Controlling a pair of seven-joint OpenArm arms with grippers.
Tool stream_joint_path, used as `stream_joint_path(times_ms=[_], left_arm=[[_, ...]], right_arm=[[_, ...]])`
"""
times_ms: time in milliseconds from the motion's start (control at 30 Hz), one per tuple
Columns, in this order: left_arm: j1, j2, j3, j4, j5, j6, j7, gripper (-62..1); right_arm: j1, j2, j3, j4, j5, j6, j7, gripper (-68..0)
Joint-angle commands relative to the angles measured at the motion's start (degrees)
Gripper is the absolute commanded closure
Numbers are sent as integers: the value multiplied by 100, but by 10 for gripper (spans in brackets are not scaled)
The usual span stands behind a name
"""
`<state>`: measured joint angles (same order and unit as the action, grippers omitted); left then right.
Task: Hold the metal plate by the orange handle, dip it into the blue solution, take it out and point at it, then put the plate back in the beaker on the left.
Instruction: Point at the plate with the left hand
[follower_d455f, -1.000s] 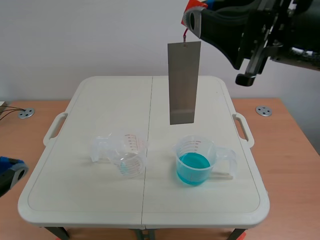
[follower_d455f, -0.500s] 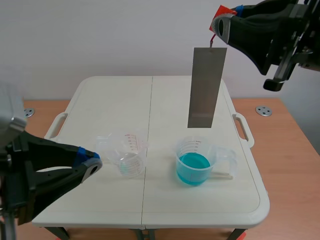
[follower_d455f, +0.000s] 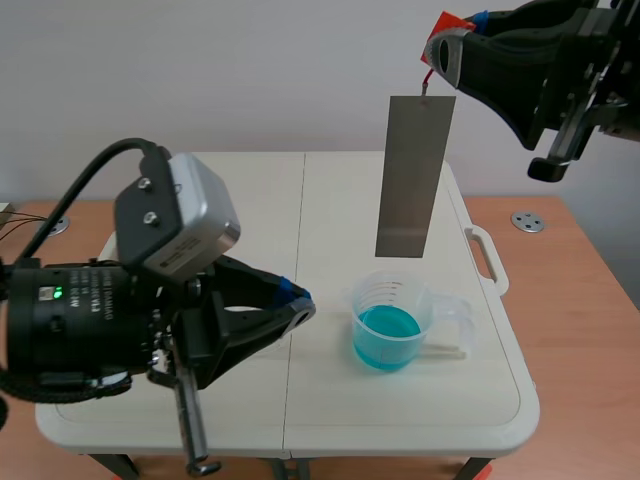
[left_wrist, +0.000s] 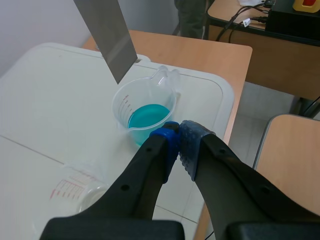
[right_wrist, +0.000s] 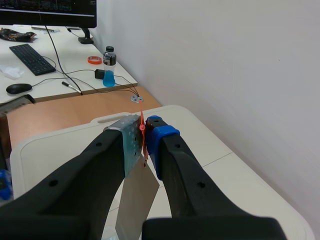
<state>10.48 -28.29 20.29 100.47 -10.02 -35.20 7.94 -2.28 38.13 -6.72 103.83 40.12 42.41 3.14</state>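
two clear beakers on the table (follower_d455f: 420, 400): one beaker (follower_d455f: 390, 322) holds blue solution (left_wrist: 148, 116); the empty beaker (left_wrist: 75, 190) sits beside the left gripper (left_wrist: 179, 137), whose fingers are closed together, holding nothing. one metal plate (follower_d455f: 414, 175) hangs above the blue solution, with the right gripper (right_wrist: 143, 134) clamped on its orange handle (right_wrist: 141, 122).

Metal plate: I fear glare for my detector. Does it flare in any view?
Scene view: the metal plate is dull grey, no hotspot. Left wrist view: a pale sheen band near its lower end. Right wrist view: soft light grey under the right claw, no flare.
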Motion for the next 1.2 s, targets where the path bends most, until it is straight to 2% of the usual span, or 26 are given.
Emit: stream_joint_path(times_ms=[0, 200, 367, 600, 867, 1167], left_arm=[[-192, 179, 74, -37, -61, 9, -90, -34], [-870, 586, 472, -529, 37, 35, -87, -34], [-1207, 931, 684, -964, 387, 306, -90, -34], [-1587, 1296, 852, -1484, 391, 621, -116, -34], [-1729, 1495, 863, -1733, 616, 745, -105, -34], [-1729, 1493, 861, -1733, 625, 745, -107, -34]], right_arm=[[68, 74, 46, 96, 83, 31, 105, -11], [68, 74, 46, 96, 83, 31, 81, -11], [68, 74, 46, 96, 83, 31, 63, -11], [68, 74, 46, 96, 83, 31, 63, -11], [68, 74, 46, 96, 83, 31, 61, -11], [70, 74, 46, 96, 83, 31, 63, -11]])
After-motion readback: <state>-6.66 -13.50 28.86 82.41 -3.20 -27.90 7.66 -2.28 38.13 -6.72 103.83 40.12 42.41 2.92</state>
